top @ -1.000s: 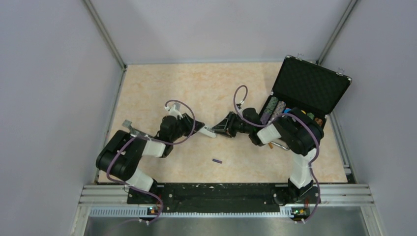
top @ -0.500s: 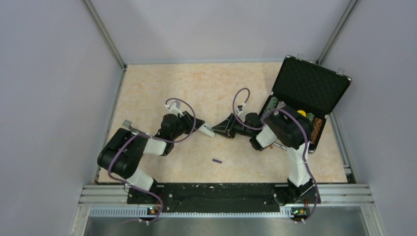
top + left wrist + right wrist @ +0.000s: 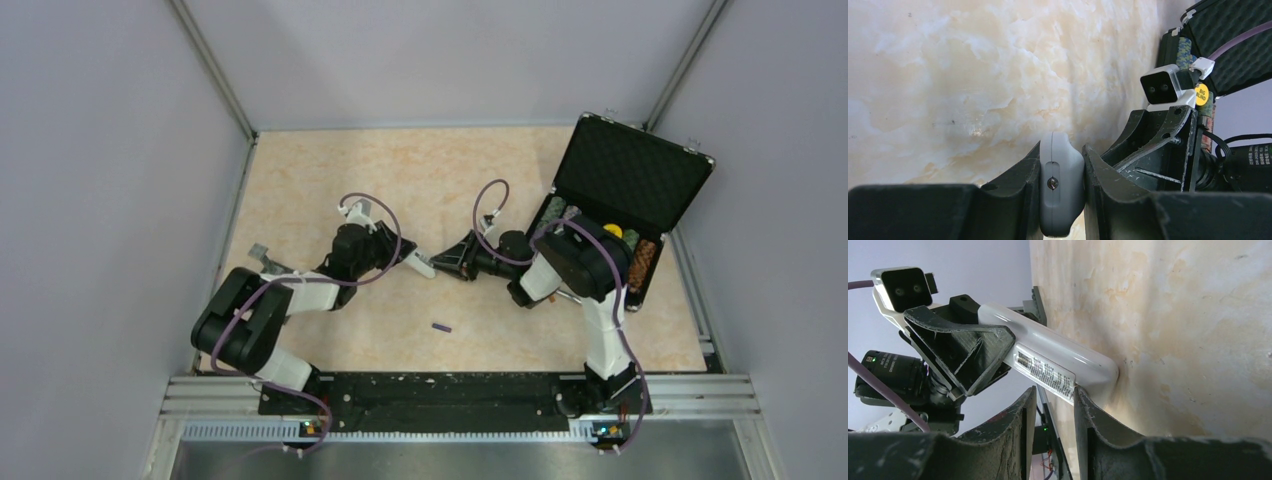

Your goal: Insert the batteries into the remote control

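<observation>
The white remote control (image 3: 422, 265) is held off the table near the middle, with my left gripper (image 3: 411, 261) shut on it. In the left wrist view its rounded end (image 3: 1062, 185) sits edge-on, clamped between both fingers. My right gripper (image 3: 446, 263) faces it from the right, almost tip to tip. In the right wrist view the remote's labelled back (image 3: 1048, 360) runs up to the left. My right gripper (image 3: 1055, 391) is open with a narrow gap and nothing between its fingers, and one fingertip (image 3: 1079, 396) touches the label's edge. One dark purple battery (image 3: 441, 326) lies on the table nearer the arm bases.
An open black case (image 3: 635, 170) stands at the back right, with striped chip stacks (image 3: 560, 215) in its lower half. A small grey piece (image 3: 258, 250) lies by the left wall. Grey walls close in the tabletop (image 3: 330, 180) on three sides.
The right arm has drawn in slightly and its gripper has turned a little. My left wrist has shifted a little away from the bases, still holding the remote. The battery has not moved.
</observation>
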You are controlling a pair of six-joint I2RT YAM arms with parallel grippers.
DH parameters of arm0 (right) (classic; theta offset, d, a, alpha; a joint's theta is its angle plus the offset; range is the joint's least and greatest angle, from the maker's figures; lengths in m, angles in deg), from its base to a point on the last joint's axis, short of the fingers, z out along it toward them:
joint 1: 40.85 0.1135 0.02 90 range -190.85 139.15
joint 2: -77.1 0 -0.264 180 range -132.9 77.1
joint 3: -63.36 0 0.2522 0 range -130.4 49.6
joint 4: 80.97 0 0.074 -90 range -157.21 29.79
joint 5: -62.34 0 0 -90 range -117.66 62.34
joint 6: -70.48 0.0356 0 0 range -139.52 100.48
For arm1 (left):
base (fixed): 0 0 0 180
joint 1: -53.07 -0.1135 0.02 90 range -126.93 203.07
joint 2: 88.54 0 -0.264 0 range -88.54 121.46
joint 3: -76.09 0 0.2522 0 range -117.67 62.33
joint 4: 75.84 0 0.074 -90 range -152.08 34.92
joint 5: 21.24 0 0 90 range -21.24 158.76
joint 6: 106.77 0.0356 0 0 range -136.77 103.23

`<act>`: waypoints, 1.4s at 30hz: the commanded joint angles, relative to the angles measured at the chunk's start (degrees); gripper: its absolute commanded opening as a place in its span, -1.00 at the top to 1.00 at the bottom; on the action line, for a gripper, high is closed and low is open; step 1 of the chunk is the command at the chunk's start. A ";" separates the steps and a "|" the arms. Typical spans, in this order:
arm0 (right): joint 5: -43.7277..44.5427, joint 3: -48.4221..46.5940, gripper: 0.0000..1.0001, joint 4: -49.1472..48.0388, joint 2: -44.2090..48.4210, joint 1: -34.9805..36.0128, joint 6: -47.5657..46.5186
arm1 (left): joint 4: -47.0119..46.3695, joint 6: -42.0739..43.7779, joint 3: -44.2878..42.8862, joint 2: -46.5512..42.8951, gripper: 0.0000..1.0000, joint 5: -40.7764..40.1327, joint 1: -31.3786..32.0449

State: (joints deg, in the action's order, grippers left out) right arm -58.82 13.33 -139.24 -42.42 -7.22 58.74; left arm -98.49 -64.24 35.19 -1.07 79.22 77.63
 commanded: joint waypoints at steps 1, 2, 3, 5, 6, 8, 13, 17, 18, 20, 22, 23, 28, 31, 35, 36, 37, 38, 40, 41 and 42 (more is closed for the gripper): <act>-4.36 -3.52 0.36 -14.93 3.21 3.42 3.76 | 19.68 7.17 1.74 2.52 1.00 -3.45 2.44; -4.33 -3.61 0.37 -15.33 3.36 3.38 3.99 | 20.19 7.34 1.69 2.39 1.00 -4.01 2.55; -4.27 -3.63 0.37 -15.97 3.48 3.38 4.33 | 20.68 7.63 1.59 2.18 1.00 -4.57 2.53; -4.01 -3.64 0.37 -16.38 3.96 3.31 4.73 | 21.46 8.28 1.48 1.87 1.00 -5.93 2.61; -3.91 -3.75 0.37 -16.35 4.44 3.33 4.79 | 21.94 8.64 1.47 1.65 1.00 -6.32 2.61; -3.68 -3.72 0.37 -16.09 5.29 3.16 4.55 | 22.35 9.16 1.52 1.58 1.00 -6.94 2.73; -3.37 -3.53 0.38 -13.62 6.60 2.87 3.53 | 22.72 9.74 1.83 1.06 1.00 -7.84 2.80; -2.23 -1.73 0.39 -10.95 8.22 2.22 2.40 | 23.40 9.91 1.35 0.33 1.00 -8.51 2.79; -2.12 -1.50 0.39 -9.81 8.76 2.02 1.56 | 23.60 10.17 1.07 0.26 1.00 -8.58 2.80; -1.50 -1.10 0.38 -7.33 9.78 1.68 0.73 | 24.36 10.56 0.63 -0.04 1.00 -8.52 2.79; -1.09 -1.08 0.38 -3.71 10.74 1.26 -0.85 | 24.94 11.02 0.45 -0.48 1.00 -8.27 2.83; -0.72 -1.04 0.38 -1.62 11.27 1.17 -1.73 | 25.50 11.07 0.42 -0.82 1.00 -8.38 2.83; 2.44 -0.05 0.34 11.46 14.87 -0.24 -6.43 | 27.63 11.16 0.05 -3.78 1.00 -9.89 2.82; 5.60 0.26 0.31 18.81 17.44 -0.94 -9.58 | 29.39 11.17 -0.81 -5.55 1.00 -13.61 2.81; 9.34 0.85 0.26 26.20 20.95 -1.59 -13.35 | 30.62 11.80 -1.40 -7.67 1.00 -15.51 2.86; 10.19 1.00 0.25 26.87 21.99 -1.68 -14.22 | 30.79 12.04 -1.43 -8.14 1.00 -15.74 2.81; 11.23 1.32 0.24 27.70 22.96 -1.71 -14.94 | 31.14 12.33 -1.51 -8.41 1.00 -16.23 2.79; 12.37 1.07 0.23 29.67 23.98 -1.72 -15.87 | 31.80 12.51 -1.74 -8.75 1.00 -16.85 2.85; 13.69 0.15 0.20 33.84 25.57 -1.74 -18.78 | 32.54 13.47 -1.86 -9.68 1.00 -17.26 2.80; 14.09 -0.38 0.20 35.82 26.19 -1.73 -20.05 | 32.88 13.94 -1.91 -10.18 1.00 -17.24 2.79; 14.21 -1.10 0.19 38.01 26.61 -1.73 -21.65 | 33.25 14.60 -2.02 -10.52 1.00 -17.07 2.85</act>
State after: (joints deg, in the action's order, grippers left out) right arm -48.43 14.27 -109.67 -19.89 -8.49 44.64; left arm -79.34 -56.81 32.02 -11.61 66.54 80.47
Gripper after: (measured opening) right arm 0.398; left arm 0.324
